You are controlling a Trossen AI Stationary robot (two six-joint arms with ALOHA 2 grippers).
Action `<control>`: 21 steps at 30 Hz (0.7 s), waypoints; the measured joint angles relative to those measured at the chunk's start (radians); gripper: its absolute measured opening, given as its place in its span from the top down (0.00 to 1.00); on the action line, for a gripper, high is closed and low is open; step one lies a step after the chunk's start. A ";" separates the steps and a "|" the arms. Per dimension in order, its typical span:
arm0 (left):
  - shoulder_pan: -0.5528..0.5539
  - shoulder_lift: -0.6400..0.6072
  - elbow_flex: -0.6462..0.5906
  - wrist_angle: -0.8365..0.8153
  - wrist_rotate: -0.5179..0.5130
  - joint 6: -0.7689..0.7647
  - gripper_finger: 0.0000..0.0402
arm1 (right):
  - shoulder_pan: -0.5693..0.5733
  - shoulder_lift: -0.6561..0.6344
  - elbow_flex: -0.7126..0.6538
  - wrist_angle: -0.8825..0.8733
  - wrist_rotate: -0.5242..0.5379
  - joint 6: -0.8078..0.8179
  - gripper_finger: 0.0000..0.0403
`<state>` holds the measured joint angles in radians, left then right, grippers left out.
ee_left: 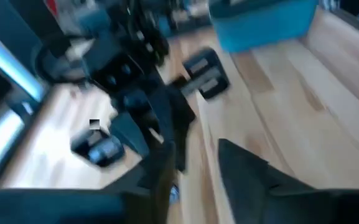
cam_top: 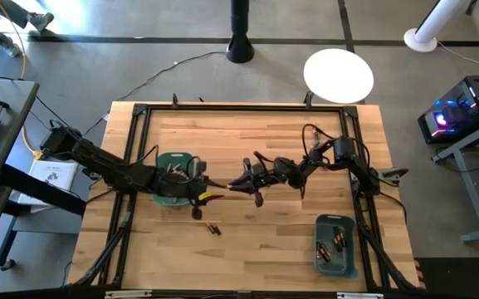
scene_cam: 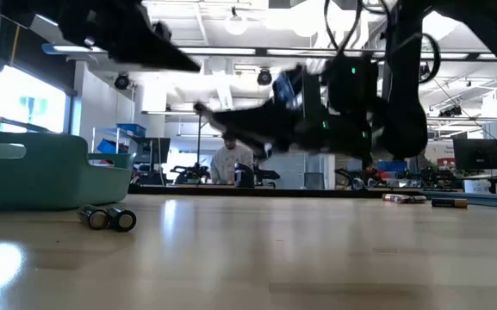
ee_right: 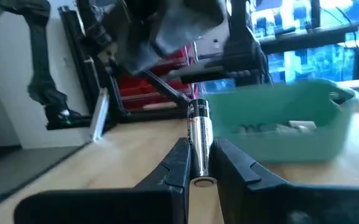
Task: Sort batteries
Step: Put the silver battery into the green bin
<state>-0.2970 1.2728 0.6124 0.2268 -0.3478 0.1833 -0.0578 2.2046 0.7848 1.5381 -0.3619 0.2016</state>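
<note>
Silvery with a dark band at its far end, one battery (ee_right: 199,140) sits clamped lengthwise between the right gripper's (cam_top: 247,181) fingers (ee_right: 173,163), held above the middle of the desk (cam_top: 264,249). Two dark cells (scene_cam: 108,218) lie side by side on the wood near the left bin (cam_top: 175,189), which holds more; others rest in the right bin (cam_top: 336,246). Both arms reach low toward the centre, stretched nearly flat, their tips close together. The left gripper (cam_top: 208,197) hovers just beside the left bin, its fingers (ee_left: 247,171) parted, nothing between them
</note>
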 joint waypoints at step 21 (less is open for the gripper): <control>-0.053 0.009 0.000 0.060 0.001 0.054 0.56 | 0.077 -0.008 0.126 0.032 -0.040 -0.016 0.92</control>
<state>-0.3504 1.2816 0.6121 0.2864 -0.3470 0.2375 0.0196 2.1967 0.9112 1.5700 -0.4015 0.1853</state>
